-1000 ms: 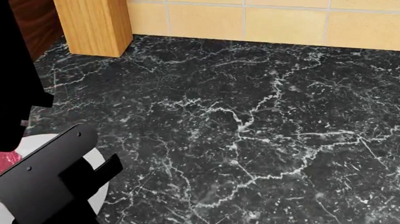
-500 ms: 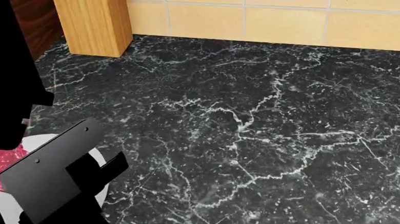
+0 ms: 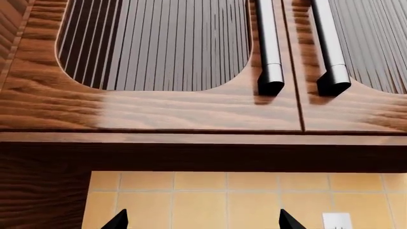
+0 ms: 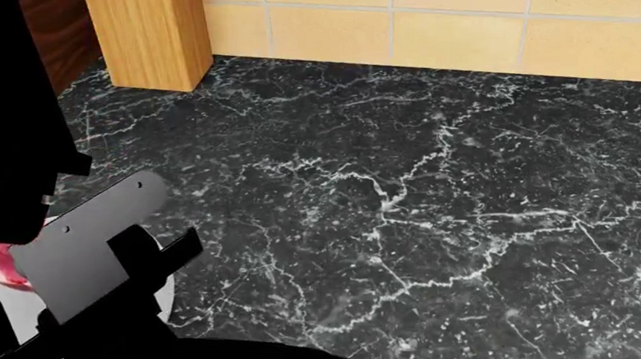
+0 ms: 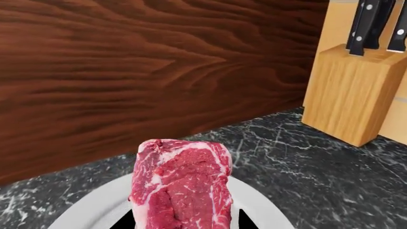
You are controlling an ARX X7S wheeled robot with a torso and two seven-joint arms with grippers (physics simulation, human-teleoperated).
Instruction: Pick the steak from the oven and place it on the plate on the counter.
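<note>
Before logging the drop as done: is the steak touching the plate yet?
Cannot tell. The right wrist view shows the steak upright over the plate, but its lower end is cut off by the frame. In the head view the arm hides it.

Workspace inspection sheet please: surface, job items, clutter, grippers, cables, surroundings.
Surface: black marble counter, bare across most of the head view.
Job's things: steak held upright over the white plate; contact with plate cannot be told. Oven not in view.
Clutter: wooden knife block with black-handled knives at the wall.
Grippers: right gripper shut on the steak; left gripper open, empty, facing upper cabinets.
Cables: nothing seen.
Surroundings: yellow wall tiles, brown wood panel.
</note>
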